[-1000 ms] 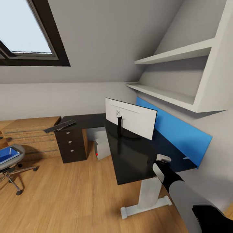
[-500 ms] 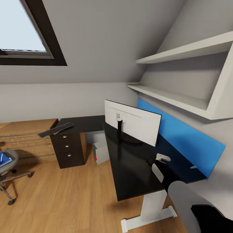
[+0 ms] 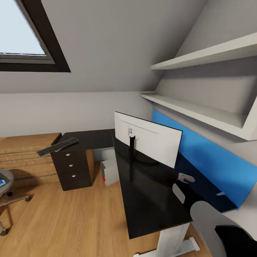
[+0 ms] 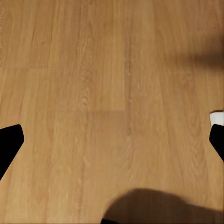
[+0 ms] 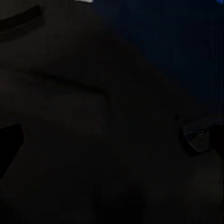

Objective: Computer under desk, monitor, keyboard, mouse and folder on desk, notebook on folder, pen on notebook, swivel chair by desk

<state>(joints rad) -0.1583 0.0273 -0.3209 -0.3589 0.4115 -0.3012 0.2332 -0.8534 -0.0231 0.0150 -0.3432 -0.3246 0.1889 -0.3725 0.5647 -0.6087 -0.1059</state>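
Since a second ago, the camera has moved forward, pushing the swivel chair (image 3: 4,185) to the left edge. Nearest, the right gripper (image 3: 182,185) hovers over the desk (image 3: 150,200); I cannot tell its fingers' state, while the left gripper (image 4: 112,140) hangs spread above the floor (image 4: 102,93). Beyond stand the monitor (image 3: 150,141), the computer (image 3: 110,172) underneath, and the keyboard (image 3: 57,146) on the far wing.

The desk (image 3: 150,192) is L-shaped with a glossy black top, a white leg at its near end and a dark drawer unit with round knobs under its far wing. The monitor (image 3: 150,141) stands upright on the desk, its white back toward the camera, on a thin black stand. The keyboard (image 3: 58,146), slim and dark grey, lies at the far wing's outer corner, jutting over the edge. The computer (image 3: 109,172), a light-grey box with a red dot, sits on the floor under the desk. The swivel chair (image 3: 5,185) stands well apart from the desk, cut off by the picture's edge, with a sliver of the blue folder (image 3: 1,182) on its grey seat.
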